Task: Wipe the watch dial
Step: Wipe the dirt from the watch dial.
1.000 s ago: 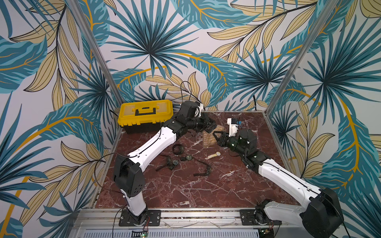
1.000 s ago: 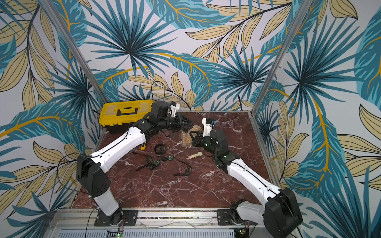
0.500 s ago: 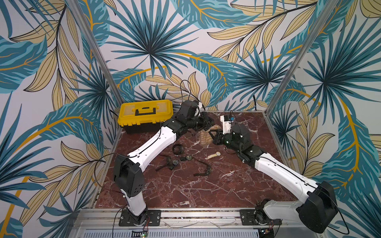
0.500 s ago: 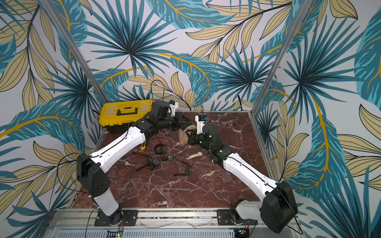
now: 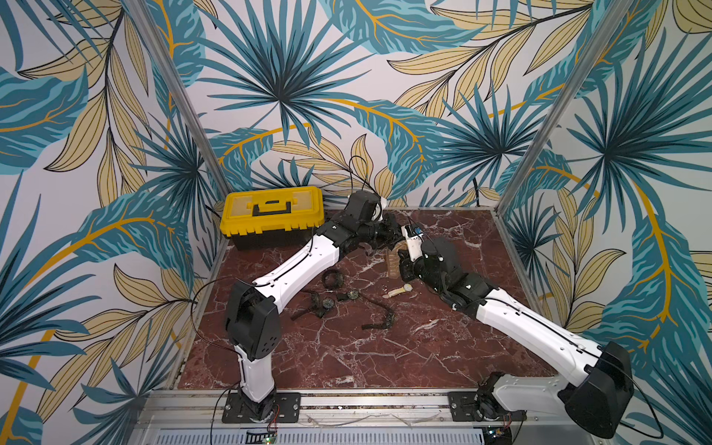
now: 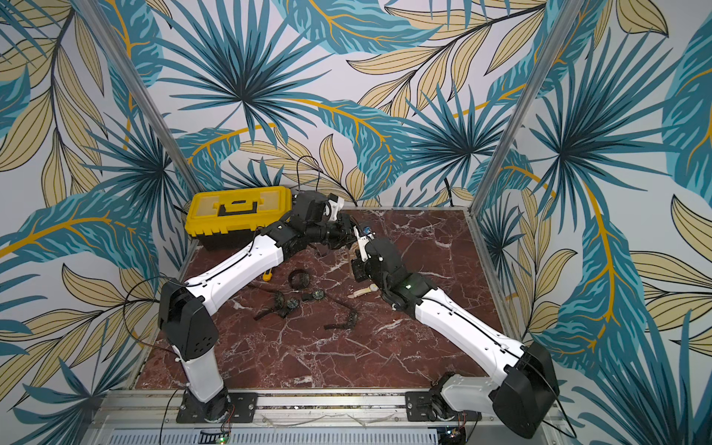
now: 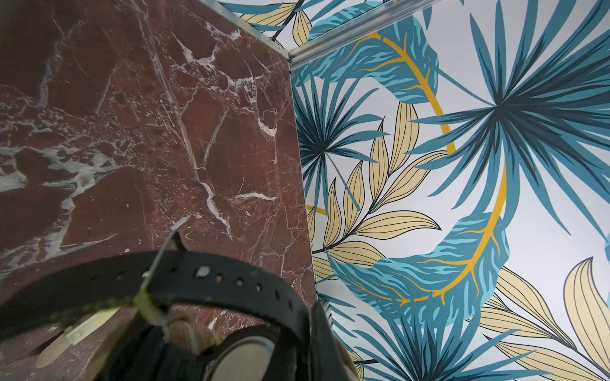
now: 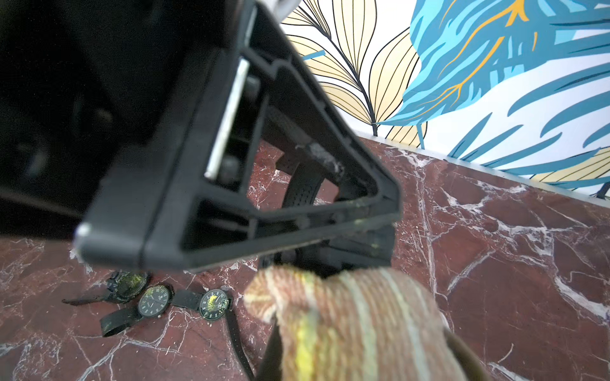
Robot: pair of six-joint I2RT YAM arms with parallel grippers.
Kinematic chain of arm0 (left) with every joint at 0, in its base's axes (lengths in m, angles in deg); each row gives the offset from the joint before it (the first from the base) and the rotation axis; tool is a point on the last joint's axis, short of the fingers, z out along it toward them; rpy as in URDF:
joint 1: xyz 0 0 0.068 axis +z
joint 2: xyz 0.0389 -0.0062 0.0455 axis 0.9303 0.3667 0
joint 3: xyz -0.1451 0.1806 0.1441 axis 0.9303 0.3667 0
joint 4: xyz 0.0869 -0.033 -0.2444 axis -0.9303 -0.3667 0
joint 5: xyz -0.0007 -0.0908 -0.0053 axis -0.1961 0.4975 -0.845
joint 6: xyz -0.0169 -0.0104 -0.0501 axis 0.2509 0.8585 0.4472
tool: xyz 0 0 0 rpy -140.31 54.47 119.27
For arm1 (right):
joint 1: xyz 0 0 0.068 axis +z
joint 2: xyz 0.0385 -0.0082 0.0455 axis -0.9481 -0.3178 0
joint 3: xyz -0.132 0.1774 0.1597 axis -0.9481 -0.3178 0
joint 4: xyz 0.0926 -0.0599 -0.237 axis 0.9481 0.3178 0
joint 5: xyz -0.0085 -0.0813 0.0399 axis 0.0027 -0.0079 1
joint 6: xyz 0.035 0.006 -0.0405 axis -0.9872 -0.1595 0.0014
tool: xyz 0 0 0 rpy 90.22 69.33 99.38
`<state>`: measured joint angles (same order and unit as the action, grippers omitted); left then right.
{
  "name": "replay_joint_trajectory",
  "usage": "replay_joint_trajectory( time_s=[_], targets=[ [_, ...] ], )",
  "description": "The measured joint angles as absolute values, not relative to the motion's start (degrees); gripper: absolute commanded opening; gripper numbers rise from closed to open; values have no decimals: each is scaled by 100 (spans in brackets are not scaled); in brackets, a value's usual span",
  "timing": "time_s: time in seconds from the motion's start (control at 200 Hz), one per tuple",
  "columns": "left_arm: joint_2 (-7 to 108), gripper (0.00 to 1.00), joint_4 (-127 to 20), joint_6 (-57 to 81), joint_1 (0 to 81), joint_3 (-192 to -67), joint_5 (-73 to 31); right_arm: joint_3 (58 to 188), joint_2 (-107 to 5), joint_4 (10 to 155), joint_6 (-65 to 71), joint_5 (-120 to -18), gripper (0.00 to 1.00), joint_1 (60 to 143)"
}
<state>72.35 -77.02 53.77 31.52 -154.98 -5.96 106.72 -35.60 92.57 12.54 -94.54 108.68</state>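
At the back middle of the table my left gripper (image 5: 388, 232) is shut on a black watch. The left wrist view shows the watch's holed strap (image 7: 214, 280) curving above its round case (image 7: 241, 356), whose face looks pale. My right gripper (image 5: 403, 266) is shut on a brown and tan striped cloth (image 8: 346, 323), smeared yellow. The cloth (image 5: 393, 264) hangs right against the left gripper's tip, which fills the right wrist view as a black frame (image 8: 231, 184). Whether the cloth touches the dial is hidden in both top views.
Several dirty black watches (image 5: 327, 305) (image 8: 214, 303) and loose straps (image 5: 379, 318) lie at mid table, and a cream watch (image 5: 400, 289) lies beside the right arm. A yellow toolbox (image 5: 271, 215) stands at the back left. Patterned walls close the back and both sides.
My right gripper has turned noticeably but hardly shifted, keeping the cloth close to the left gripper and its watch. The left arm has hardly moved.
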Motion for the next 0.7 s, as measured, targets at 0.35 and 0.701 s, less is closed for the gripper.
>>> replay_joint_trajectory(
  time_s=[0.35,0.701],
  targets=[
    [7226,0,-7434,5244,3152,-15421,-611,10158,-3499,8313,-1024,-8426,2,10217],
    [7224,0,-7335,5139,3158,-15412,-607,9264,-3925,5895,-3362,-7250,4,9631]
  ],
)
